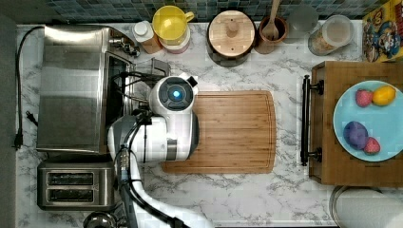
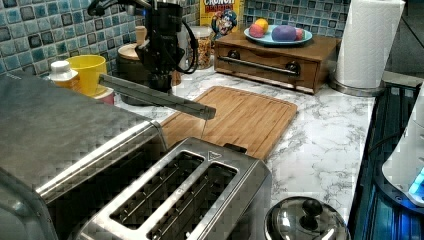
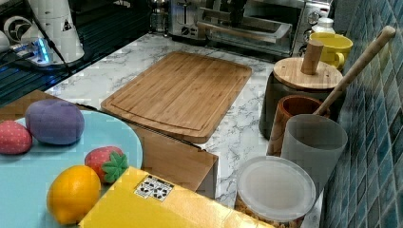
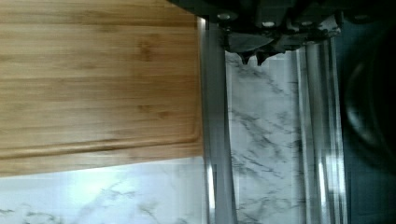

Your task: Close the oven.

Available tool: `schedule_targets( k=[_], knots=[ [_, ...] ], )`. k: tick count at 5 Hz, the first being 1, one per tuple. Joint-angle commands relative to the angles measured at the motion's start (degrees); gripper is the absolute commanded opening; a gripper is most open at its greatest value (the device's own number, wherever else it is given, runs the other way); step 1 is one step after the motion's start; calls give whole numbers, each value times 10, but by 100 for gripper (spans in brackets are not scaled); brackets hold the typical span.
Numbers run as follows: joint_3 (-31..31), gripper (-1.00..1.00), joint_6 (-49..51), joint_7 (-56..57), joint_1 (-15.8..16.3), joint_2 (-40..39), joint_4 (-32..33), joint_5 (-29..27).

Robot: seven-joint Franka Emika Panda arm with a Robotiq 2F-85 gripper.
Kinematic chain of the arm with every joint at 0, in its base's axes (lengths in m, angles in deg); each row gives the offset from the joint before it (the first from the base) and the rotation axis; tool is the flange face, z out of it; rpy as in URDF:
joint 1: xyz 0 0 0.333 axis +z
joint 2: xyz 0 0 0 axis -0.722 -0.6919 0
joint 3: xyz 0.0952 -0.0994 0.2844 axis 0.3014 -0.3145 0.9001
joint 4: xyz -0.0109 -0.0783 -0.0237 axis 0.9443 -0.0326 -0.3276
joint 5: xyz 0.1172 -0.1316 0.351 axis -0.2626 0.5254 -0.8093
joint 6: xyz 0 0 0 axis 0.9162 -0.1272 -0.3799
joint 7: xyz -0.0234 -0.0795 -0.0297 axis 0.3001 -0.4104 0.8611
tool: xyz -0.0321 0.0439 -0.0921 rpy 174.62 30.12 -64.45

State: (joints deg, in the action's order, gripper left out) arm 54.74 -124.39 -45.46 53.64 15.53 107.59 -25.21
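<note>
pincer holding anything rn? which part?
Nothing held. The pincer sits shut over the glass of the open oven door, beside its bar handle.

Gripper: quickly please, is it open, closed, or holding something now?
Gripper: closed, fingertips together, holding nothing; it sits just above the oven door, which is not yet shut.
</note>
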Motion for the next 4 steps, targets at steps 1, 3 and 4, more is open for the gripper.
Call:
schedule_targets(
  k=[1,3,4],
  knots=[
    [108,-100,34,-142,118,-21,-198,162],
    [105,-100,43,-258,114,-4,-195,260],
    [89,-100,33,-302,105,30,-174,272]
  ],
)
